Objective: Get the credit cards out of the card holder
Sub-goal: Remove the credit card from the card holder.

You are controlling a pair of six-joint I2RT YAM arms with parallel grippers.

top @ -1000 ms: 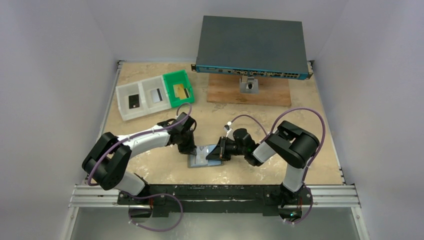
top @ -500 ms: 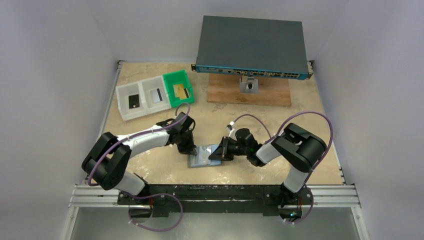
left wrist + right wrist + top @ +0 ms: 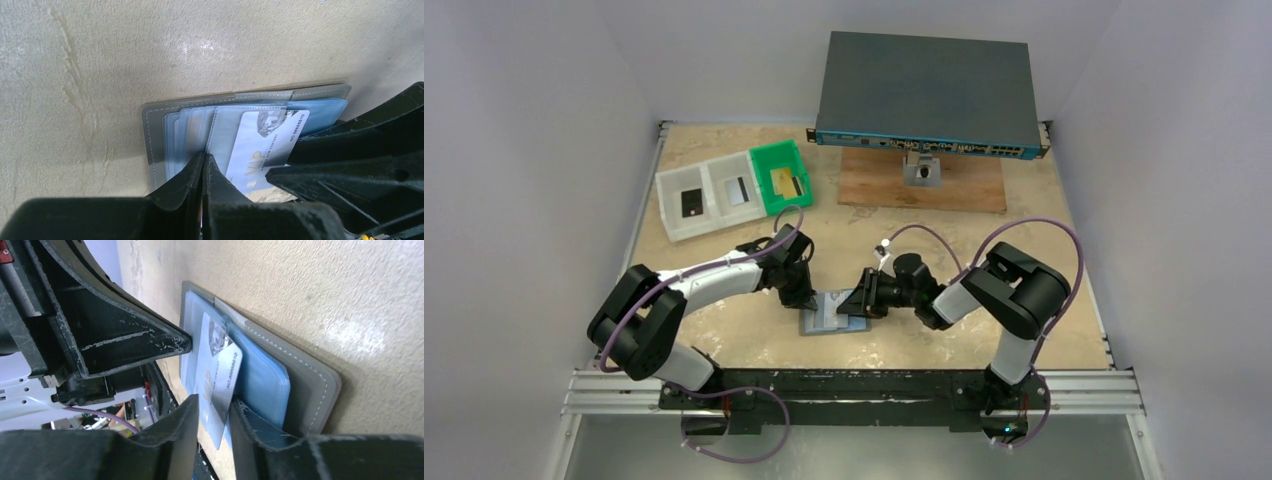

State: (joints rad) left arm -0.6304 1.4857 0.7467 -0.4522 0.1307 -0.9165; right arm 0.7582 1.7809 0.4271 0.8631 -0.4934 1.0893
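The silver card (image 3: 220,372), light, stiff and slick, sticks half out of the open card holder (image 3: 310,385), which lies mid-way along the table's (image 3: 1044,300) near edge. It looks best pinched at its free end. The right gripper (image 3: 214,407) straddles that end, jaws slightly apart. The left gripper (image 3: 204,158), fully closed, presses the card holder down.

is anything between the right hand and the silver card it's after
Nothing visible. The silver card has its free end between the open fingers of the right hand, its other end in the card holder. The left hand sits shut beside the card, not across it.
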